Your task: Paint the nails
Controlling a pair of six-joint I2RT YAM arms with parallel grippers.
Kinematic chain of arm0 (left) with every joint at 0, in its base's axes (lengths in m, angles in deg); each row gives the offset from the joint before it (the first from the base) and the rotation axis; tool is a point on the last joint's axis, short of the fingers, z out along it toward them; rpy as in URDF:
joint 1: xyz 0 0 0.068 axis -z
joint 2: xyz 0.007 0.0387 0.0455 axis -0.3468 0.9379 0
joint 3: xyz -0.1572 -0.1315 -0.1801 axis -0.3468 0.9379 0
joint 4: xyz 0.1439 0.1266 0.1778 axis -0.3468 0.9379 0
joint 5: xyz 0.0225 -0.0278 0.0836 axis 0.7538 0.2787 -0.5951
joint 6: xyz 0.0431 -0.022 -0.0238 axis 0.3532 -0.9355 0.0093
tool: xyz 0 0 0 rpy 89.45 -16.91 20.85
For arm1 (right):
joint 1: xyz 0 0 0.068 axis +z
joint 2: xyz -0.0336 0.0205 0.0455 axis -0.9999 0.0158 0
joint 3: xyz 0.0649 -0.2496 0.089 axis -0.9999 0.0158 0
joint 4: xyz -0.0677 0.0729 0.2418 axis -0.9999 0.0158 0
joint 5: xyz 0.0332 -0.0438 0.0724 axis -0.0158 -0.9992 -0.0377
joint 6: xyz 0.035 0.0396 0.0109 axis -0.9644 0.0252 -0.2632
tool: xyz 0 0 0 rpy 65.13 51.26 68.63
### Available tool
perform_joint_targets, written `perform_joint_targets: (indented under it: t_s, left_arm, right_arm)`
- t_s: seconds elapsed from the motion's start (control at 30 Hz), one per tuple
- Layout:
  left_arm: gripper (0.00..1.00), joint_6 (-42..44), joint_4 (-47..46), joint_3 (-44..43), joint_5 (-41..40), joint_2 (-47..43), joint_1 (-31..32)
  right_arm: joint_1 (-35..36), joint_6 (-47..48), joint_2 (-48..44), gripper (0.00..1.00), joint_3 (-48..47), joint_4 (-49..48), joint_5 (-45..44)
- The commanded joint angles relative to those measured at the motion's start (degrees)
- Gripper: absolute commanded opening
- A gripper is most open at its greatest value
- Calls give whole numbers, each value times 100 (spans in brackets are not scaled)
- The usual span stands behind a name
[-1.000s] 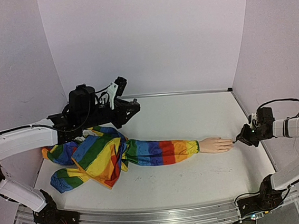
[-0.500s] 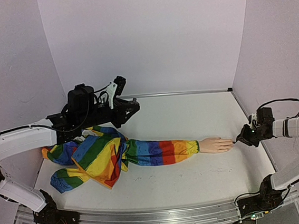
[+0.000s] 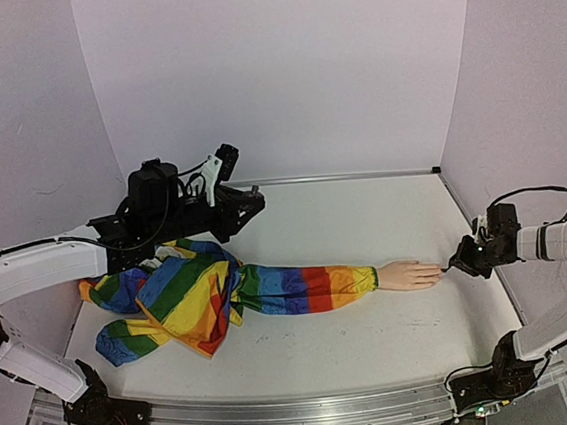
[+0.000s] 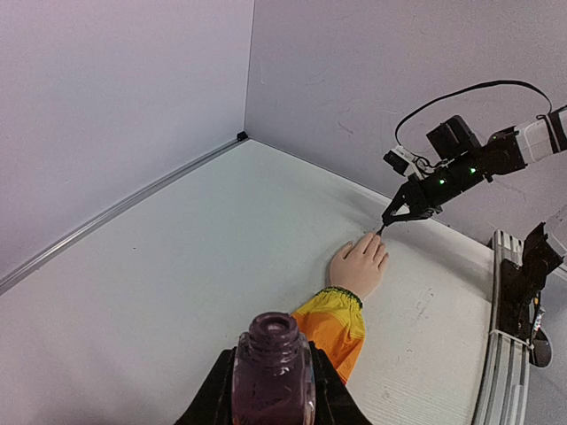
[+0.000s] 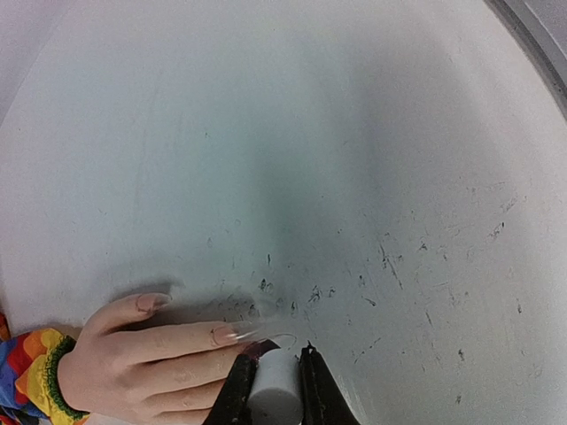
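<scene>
Right gripper is clamping the whitish brush cap tight and is holding its thin tip right at the fingertips of the mannequin hand, where the nails are lying face up, those in view showing peach. Left gripper, well apart from that hand past the rainbow sleeve, is gripping the open polish bottle of dark purple upright.

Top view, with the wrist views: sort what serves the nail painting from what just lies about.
In the job:
- nails of the mannequin hand
- open polish bottle, gripped by the left gripper
- brush cap, gripped by the right gripper at the fingertips

Lying about:
- rainbow-striped sleeve, bunched on the left
- table
</scene>
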Motion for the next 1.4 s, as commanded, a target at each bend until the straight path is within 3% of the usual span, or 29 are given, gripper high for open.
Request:
perform_joint_targets:
  t_s: [0.0, 0.9, 1.13, 1.37]
  left_arm:
    - [0, -84, -140, -265, -3, -198, 11]
    - [0, -88, -100, -306, 6, -206, 7]
    - [0, -81, -87, -255, -23, -294, 6]
    - [0, -171, -89, -212, 18, -335, 14]
  right_arm:
    - [-43, 45, 14, 0, -55, -38, -85]
    - [-140, 25, 103, 0, -41, -101, -89]
    - [-136, -161, -486, 0, 30, -23, -348]
    - [-139, -30, -211, 0, -46, 84, 464]
